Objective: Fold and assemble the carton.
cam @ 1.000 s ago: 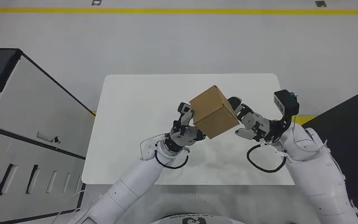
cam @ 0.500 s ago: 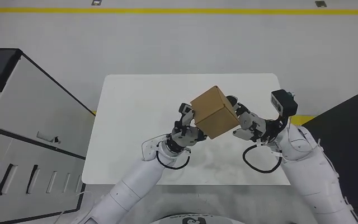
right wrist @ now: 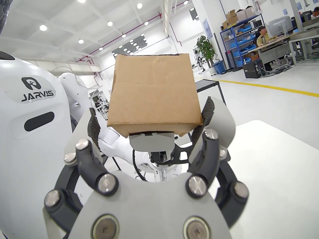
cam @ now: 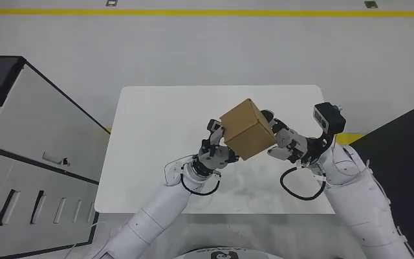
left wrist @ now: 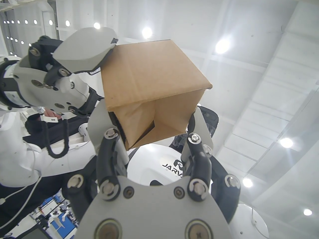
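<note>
Cardboard carton (cam: 248,128) clamped in our left pincer (left wrist: 149,120), we should hold it steady over the counter (cam: 162,129) while our right pincer (right wrist: 151,111), spread apart, squares its flaps.

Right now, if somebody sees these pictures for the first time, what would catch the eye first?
The brown carton, held tilted in the air above the white table, stands out first. The left gripper is clamped on one side of it and the right gripper sits at the opposite side. In the left wrist view its end flaps are folded inward with a gap between them.
</note>
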